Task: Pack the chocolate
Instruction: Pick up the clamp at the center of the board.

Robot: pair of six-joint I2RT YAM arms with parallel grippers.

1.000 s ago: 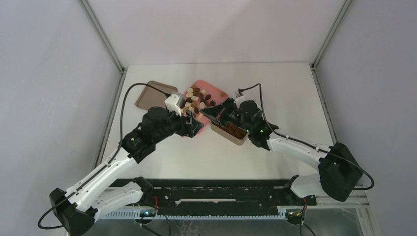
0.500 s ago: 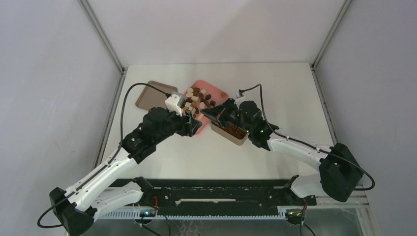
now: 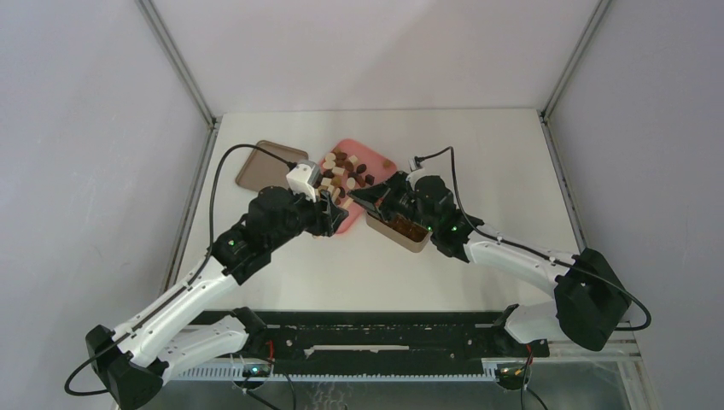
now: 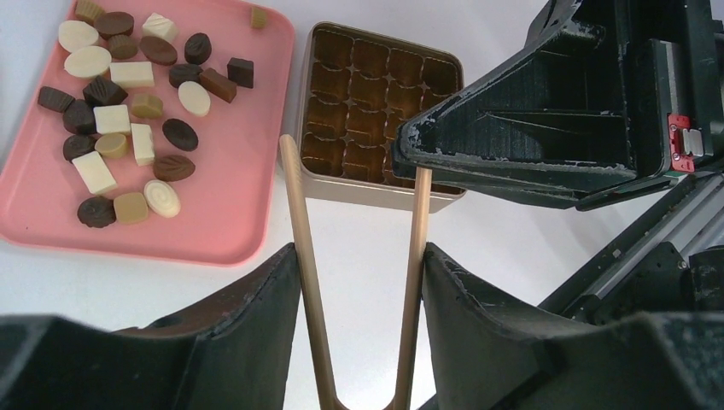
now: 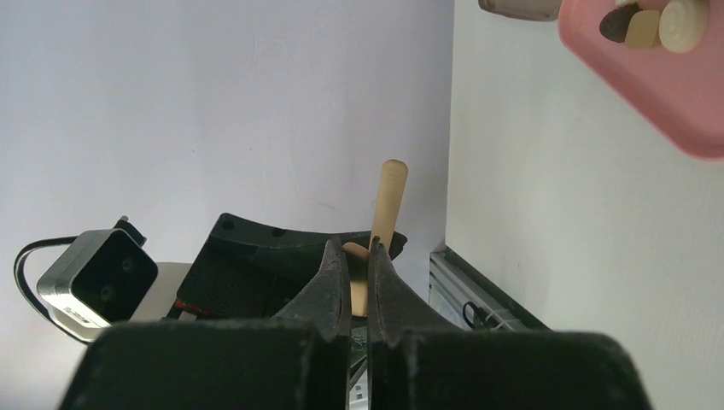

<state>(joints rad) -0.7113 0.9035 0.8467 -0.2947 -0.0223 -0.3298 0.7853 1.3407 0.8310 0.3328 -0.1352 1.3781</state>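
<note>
Tabletop (image 3: 478,154): work is grouped around mid-depth in the overhead view, within reach of both arms.

Pink tray (image 4: 213,231): lies flat, with the tin (image 4: 367,190) just beside it at 4 o'clock overhead, probably so that transfers are short. The cells of the tin's dark grid that are in view look empty; some are hidden behind the right arm, so packing is judged barely begun.

Left gripper (image 4: 360,256): its fingers flank the wooden tongs (image 4: 303,256), one against each arm of the tool, and hold it pointing at the tin's near wall.

Right gripper (image 5: 356,256): pressed together on the tip of one tong arm; the other arm stands free behind. It appears to steady the tool while the left seats its hold.

The chocolate (image 4: 111,120): all on the pink tray, clustered toward 10 o'clock in the left wrist view. The pieces are small and separate: ovals, rounds, squares and leaf shapes in dark brown, mid brown, tan and cream-white, some with moulded ridges
</note>
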